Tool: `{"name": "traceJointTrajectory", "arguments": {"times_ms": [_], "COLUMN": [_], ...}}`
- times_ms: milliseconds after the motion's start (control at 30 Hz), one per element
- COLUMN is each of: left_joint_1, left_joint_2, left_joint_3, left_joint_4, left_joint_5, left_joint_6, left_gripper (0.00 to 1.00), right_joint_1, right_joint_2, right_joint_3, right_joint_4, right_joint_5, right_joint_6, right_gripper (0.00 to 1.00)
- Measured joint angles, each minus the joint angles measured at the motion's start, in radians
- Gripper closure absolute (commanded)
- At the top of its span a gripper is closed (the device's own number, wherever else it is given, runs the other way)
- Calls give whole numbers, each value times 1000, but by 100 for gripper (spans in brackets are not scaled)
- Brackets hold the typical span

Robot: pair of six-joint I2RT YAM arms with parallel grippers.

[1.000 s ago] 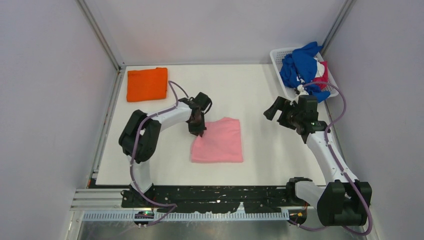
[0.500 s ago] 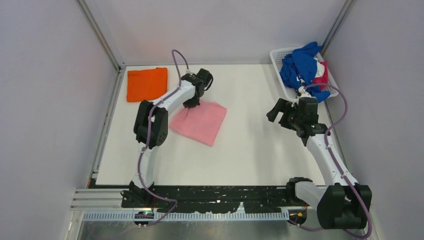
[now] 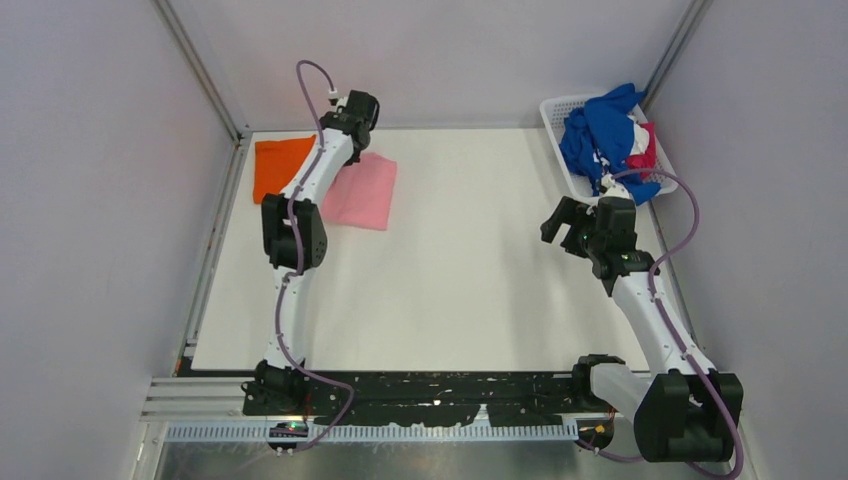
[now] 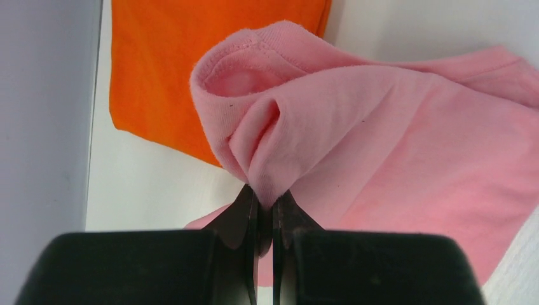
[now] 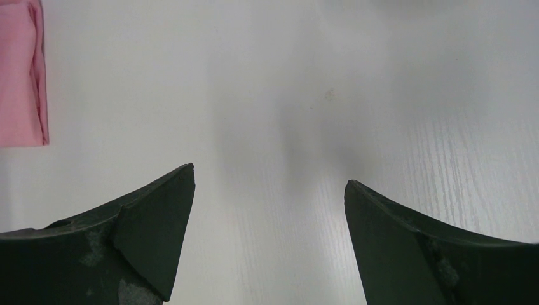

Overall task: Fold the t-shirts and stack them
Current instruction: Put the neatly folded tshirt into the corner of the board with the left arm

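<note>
1. As the left hand has hauled the pink tee from mid-desk to the upper left of the top view, the folded cloth now lies just beside the orange tee. In the left wrist view its gathered corner is lifted over the orange's right edge.
2. That hand is clamped tight on the bunched pink corner. The rest of the tee trails on the desk toward the lower right.
3. The pink fold looks finished, so I judge the stacking step to be under way. The pink reaches the orange only at that corner, so it likely needs more travel leftward before release.
4. The right hand has hardly shifted. Its fingers stand wide apart with nothing between them, over bare desk at the right of the top view. It hangs just below the basket, where a heap of tees, blue on top, still waits to be folded.
5. The orange tee sits close to the desk's left and far edges, near the frame post in the upper left. The left arm is stretched almost straight, so little reach seems left. Dragging further could rumple the fold or nudge the orange.
6. The centre and lower part of the top view is open white desk, giving room to spread the next tee.
</note>
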Motion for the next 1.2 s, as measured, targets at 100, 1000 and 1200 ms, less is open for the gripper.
{"name": "traceJointTrajectory", "arguments": {"times_ms": [100,1000,1200], "left_joint_1": [29,115,114], "left_joint_2": [18,2,-46], "left_joint_3": [49,69,69], "left_joint_4": [20,286,303], "left_joint_5": [11,-84,-94], "left_joint_6": [29,319,357], "left_gripper": [100,100,100], "right_joint_1": [0,-1,-1], "right_joint_2": [5,72,72], "right_joint_3": [0,0,0], "right_joint_4": [6,19,16], "right_joint_5": [15,48,46], "right_joint_6": [-6,-26,-26], "right_gripper": [5,5,5]}}
